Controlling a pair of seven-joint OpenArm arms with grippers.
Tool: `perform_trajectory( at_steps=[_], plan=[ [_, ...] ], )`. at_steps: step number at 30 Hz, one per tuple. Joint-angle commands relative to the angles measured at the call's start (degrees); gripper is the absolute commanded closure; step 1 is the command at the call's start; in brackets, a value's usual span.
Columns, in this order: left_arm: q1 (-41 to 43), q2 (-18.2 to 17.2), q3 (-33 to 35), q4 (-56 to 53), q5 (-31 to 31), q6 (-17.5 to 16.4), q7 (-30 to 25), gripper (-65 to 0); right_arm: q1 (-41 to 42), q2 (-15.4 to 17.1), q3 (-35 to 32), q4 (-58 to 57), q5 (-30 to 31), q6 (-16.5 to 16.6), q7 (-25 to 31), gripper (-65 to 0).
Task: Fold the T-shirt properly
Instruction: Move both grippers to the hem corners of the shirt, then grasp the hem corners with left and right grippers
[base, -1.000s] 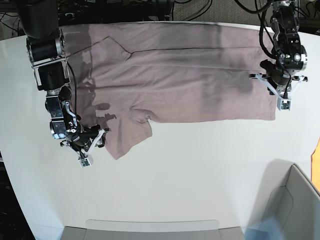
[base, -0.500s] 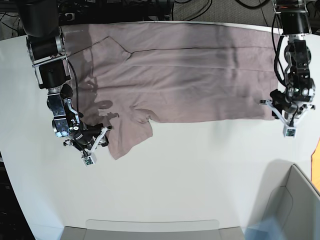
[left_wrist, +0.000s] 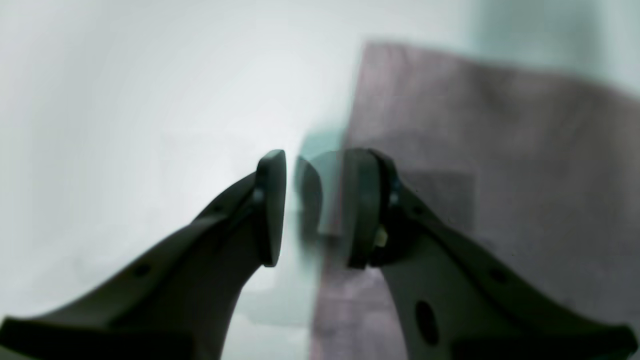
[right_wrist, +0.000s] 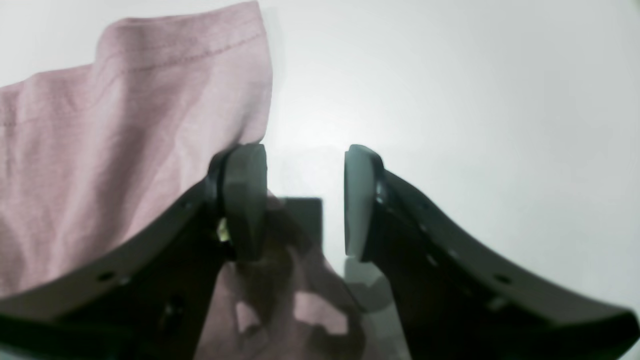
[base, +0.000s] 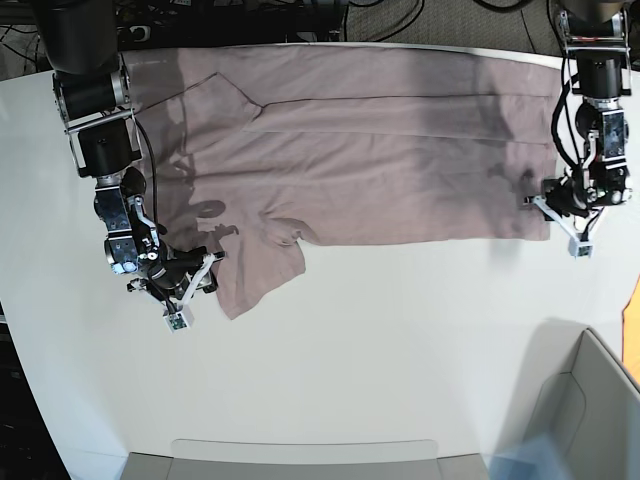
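You have a broad white matte worktop (base: 400, 330), with a pale grey open box (base: 590, 400) at its right front corner and black cables (base: 420, 15) behind.

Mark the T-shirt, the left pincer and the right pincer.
T-shirt (base: 380, 150): base view, middle of the spread cloth.
Left pincer (base: 562, 222): base view, between its fingertips.
Right pincer (right_wrist: 305, 200): right wrist view, gap between its pads.
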Motion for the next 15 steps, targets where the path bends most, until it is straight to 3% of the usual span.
perform_trajectory(
  at_steps=[1,13,15],
  plan=[
    [-1.53,-1.35,0.05,0.82,-0.34,0.15,-1.38,-20.1,0.01,0.44,-0.29,-0.27,-0.82,0.45,-3.65,-26.2],
    [-1.53,-1.27,0.49,0.47,-5.88,0.06,-1.47,-20.1,0.01,0.17,-0.29,-0.36,-0.82,0.45,-3.65,-26.2],
    [-1.53,-1.00,1.02,-1.55,-5.88,-1.52,-1.47,-20.1,0.01,0.17,-0.29,-0.36,-0.82,0.45,-3.65,-26.2]
  ],
)
